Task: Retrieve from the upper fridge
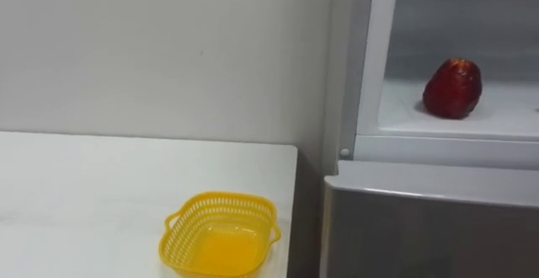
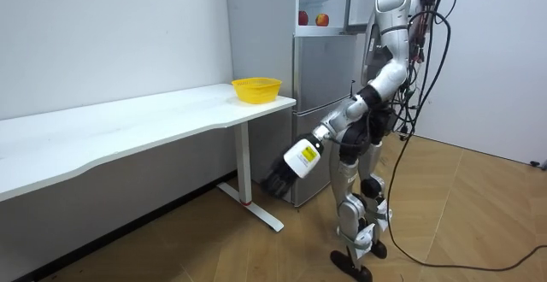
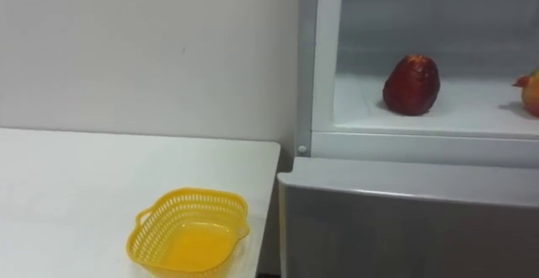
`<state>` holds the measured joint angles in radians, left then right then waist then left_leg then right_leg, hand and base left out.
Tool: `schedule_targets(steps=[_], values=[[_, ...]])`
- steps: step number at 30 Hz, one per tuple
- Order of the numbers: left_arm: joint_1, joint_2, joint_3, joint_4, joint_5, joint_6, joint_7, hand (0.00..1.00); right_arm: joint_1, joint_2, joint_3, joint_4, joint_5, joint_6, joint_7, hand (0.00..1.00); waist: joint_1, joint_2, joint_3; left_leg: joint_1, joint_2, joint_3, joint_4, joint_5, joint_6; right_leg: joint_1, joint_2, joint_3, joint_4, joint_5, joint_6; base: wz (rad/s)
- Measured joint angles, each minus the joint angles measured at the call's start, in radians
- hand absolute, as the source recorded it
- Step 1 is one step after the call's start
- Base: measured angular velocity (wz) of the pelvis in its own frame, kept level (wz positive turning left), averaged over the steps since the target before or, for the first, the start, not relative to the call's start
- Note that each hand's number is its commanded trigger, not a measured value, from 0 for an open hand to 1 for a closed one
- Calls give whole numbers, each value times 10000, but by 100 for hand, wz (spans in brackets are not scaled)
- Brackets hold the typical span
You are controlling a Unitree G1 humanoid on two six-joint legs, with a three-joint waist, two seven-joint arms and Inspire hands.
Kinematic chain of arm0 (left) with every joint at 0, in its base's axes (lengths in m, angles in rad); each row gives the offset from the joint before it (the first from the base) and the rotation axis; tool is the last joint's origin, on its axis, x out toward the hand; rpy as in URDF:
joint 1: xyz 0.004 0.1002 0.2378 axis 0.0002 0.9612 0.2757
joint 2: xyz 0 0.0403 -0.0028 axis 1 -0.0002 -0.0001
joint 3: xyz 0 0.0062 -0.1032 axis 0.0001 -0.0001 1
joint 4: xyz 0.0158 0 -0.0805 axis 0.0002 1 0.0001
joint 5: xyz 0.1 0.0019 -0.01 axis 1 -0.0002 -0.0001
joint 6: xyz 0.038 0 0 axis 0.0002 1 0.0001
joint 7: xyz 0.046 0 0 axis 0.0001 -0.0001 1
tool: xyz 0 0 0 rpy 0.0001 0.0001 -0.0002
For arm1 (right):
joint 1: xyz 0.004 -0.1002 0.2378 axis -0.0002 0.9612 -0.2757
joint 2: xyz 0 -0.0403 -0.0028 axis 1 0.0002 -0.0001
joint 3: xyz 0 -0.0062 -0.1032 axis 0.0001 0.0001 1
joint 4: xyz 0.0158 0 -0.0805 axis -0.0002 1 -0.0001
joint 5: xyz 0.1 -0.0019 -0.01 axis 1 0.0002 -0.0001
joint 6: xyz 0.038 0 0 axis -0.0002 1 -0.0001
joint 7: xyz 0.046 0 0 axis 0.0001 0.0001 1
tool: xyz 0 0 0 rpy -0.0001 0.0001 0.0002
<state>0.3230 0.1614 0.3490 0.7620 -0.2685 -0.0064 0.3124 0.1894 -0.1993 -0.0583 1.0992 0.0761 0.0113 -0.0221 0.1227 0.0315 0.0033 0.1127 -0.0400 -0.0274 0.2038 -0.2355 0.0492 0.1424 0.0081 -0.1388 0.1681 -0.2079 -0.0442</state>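
Note:
A dark red fruit (image 1: 453, 88) sits on the white shelf (image 1: 505, 114) of the open upper fridge compartment. A second, reddish-yellow fruit (image 3: 530, 93) lies to its right at the picture's edge. In the room view both fruits (image 2: 302, 17) show high in the fridge (image 2: 329, 102), and I stand facing it, close to its front. My left hand (image 2: 278, 179) hangs low at the end of a down-stretched arm, well below the shelf, with relaxed fingers and nothing in it.
A yellow plastic basket (image 1: 221, 234) stands empty at the near right corner of the long white table (image 1: 84, 194), just left of the fridge. The closed grey lower fridge door (image 1: 429, 227) is below the shelf. A white wall runs behind the table.

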Motion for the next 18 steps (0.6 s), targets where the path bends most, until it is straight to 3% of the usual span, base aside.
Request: schedule_targets(steps=[5,7,10,11,14,18], values=[[-31,-119,-580,857,112,-291,-222,0,-64,34,-273,-1464,-17,-256,-578,0,-198,10,23,13,-34,31,-7,3,5,16,-29,-4,0,4,18,1],[95,-190,-597,902,353,-389,-363,0,-4,63,-379,-2610,-137,-343,-835,0,-331,-72,33,0,-36,67,-16,4,6,2,-34,-6,7,-5,33,0],[184,-272,-764,1311,566,-601,-540,0,248,76,-450,-5518,-163,-396,-1366,0,-391,-16,20,-6,-20,264,-15,4,6,-12,-43,21,0,-16,51,-3],[164,-282,-770,1465,880,-683,-608,0,397,113,-464,-6044,-88,34,-1562,0,-361,-60,37,-4,-16,301,-6,1,9,3,-34,17,-4,-16,51,0],[232,-383,-770,1901,1546,-724,-666,0,1309,131,-393,-7820,-387,3,-1882,0,-340,-48,47,-67,-13,478,-9,1,10,-100,-42,57,19,-20,57,-7],[189,-375,-753,2617,1726,-879,-687,0,1608,132,-407,-8987,-753,44,-2525,0,-330,-47,78,-103,99,752,2,2,11,-291,-4,359,204,-19,55,-18]])
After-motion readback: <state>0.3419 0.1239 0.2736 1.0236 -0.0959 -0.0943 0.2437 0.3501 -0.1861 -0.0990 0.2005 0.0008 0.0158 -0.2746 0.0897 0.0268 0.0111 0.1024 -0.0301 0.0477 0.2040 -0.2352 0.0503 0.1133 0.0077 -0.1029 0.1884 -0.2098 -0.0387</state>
